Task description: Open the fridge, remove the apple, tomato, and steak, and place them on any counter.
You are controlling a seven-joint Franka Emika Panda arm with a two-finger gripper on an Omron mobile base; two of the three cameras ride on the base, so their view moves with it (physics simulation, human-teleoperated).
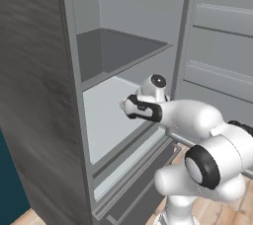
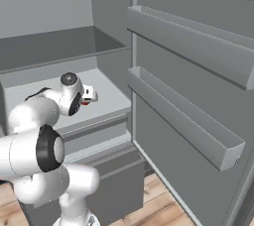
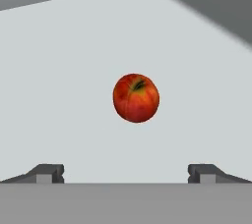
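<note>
The end effector [image 3: 126,174] is released, its two dark fingertips [image 3: 47,173] spread wide at the bottom of the hand view with nothing between them. Just beyond them, centred between the tips but apart from both, the apple [image 3: 136,98] sits on the pale grey shelf [image 3: 59,95] of the fridge [image 1: 34,95]. It is round, red with orange-yellow streaks and a dark stem dimple turned toward the camera. The shelf around the apple is bare, and nothing lies between the fingertips and the fruit.

In the right base view the white arm [image 2: 34,116] reaches over the front edge of that same shelf [image 2: 106,98], and a small patch of red shows just past the wrist, beside the hand; it is too small to say what it is. In the left base view the arm [image 1: 188,120] crosses in front of the shelf [image 1: 106,115] and hides whatever lies behind the hand.

Below the apple's shelf, at the bottom of the fridge, is a closed grey drawer [image 2: 119,180]. Above the apple's shelf is a darker grey shelf [image 1: 123,51]. To the right of the apple's shelf the fridge door [image 2: 198,96] stands swung wide, carrying two long grey door racks [image 2: 183,116], one above the other. Wooden floor [image 2: 158,205] shows beneath the door.

No label or writing can be read on any surface.
</note>
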